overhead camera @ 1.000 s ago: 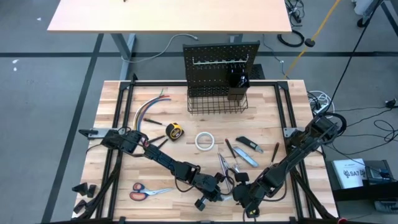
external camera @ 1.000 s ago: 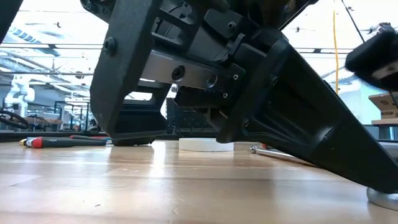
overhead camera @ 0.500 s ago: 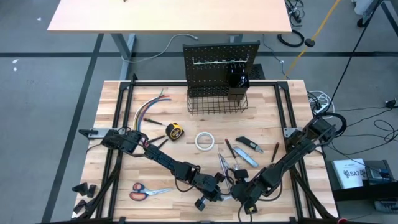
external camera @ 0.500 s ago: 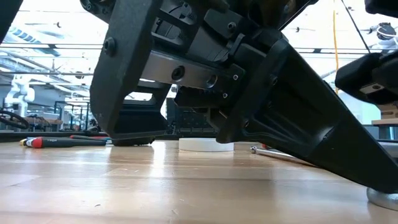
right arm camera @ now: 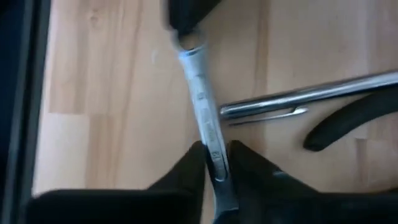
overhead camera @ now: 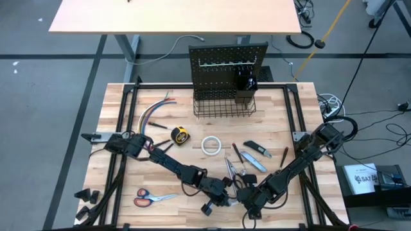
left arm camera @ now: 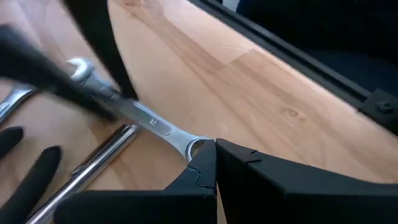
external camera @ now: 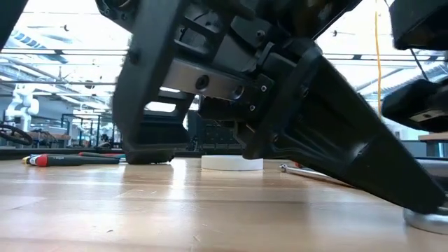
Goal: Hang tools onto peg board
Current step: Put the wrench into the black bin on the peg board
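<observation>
On the left of the desk [overhead camera: 115, 128] we see orange-handled scissors [overhead camera: 146, 197] near the front edge, coloured wires [overhead camera: 153, 113] farther back and a yellow tape measure [overhead camera: 181, 135] beside them. Our left gripper [overhead camera: 226, 196] lies low near the front middle, its jaws fully closed on one end of a silver wrench [left arm camera: 144, 118]. Our right gripper [overhead camera: 244, 195] sits just beside it, and its jaws pinch the same wrench [right arm camera: 208, 127] along the shaft, one finger [right arm camera: 189, 163] on each side. Both ends are thus gripped just above the wood, next to black-handled pliers [overhead camera: 239, 174]. Behind these lie a white tape roll [overhead camera: 212, 145], a blue knife [overhead camera: 255, 163] and a screwdriver [overhead camera: 283, 157]. The peg board [overhead camera: 228, 61] stands upright at the back middle with its wire basket [overhead camera: 221, 106].
</observation>
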{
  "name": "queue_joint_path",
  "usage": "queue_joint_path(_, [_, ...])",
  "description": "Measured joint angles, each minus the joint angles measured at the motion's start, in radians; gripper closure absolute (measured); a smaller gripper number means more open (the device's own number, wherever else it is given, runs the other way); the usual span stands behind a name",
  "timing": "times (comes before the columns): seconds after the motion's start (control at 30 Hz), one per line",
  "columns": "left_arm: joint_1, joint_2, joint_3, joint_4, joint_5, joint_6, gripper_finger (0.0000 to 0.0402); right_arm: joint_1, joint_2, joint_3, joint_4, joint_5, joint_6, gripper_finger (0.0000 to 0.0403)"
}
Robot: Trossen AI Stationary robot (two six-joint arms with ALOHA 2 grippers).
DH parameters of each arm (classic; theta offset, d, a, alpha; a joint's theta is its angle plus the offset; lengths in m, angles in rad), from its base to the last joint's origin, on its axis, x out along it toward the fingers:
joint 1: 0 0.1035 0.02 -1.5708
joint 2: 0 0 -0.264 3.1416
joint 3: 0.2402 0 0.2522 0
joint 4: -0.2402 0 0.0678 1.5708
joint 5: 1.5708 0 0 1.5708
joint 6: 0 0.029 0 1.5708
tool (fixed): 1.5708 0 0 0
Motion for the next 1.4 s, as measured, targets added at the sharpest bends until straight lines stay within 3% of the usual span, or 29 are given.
queue_joint_path(0.07, [0.005, -0.001, 0.0, 0.006, 0.002, -0.001, 0.0401, 0.002, 0.002, 0.014, -0.026, -0.012, 0.019, 0.0377])
queue_joint_path(0.27, [0.008, -0.005, -0.005, 0.075, -0.025, -0.119, 0.0368, 0.008, 0.005, 0.066, -0.089, -0.041, 0.103, 0.0377])
queue_joint_path(0.5, [0.017, -0.137, -0.004, -0.094, -0.027, -0.127, 0.0319, 0.045, 0.007, 0.139, -0.203, -0.028, 0.111, 0.0377])
queue_joint_path(0.6, [0.019, -0.182, -0.005, -0.182, -0.024, -0.127, 0.0317, 0.073, -0.003, 0.153, -0.235, 0.059, 0.137, 0.0377])
queue_joint_path(0.83, [0.019, -0.294, -0.066, -0.163, 0.01, -0.086, 0.0316, 0.131, -0.05, 0.157, -0.239, 0.197, 0.187, 0.0396])
queue_joint_path(0.9, [0.022, -0.322, -0.095, -0.145, 0.011, -0.074, 0.0315, 0.149, -0.072, 0.157, -0.25, 0.281, 0.192, 0.04])
queue_joint_path(1.13, [0.02, -0.443, -0.278, 0.092, 0.039, -0.075, 0.0315, 0.212, -0.135, 0.159, -0.28, 0.639, 0.218, 0.0401])
queue_joint_path(1.4, [0.03, -0.581, -0.538, 0.498, 0.037, -0.101, 0.0315, 0.222, -0.164, 0.16, -0.287, 0.878, 0.212, 0.0401])
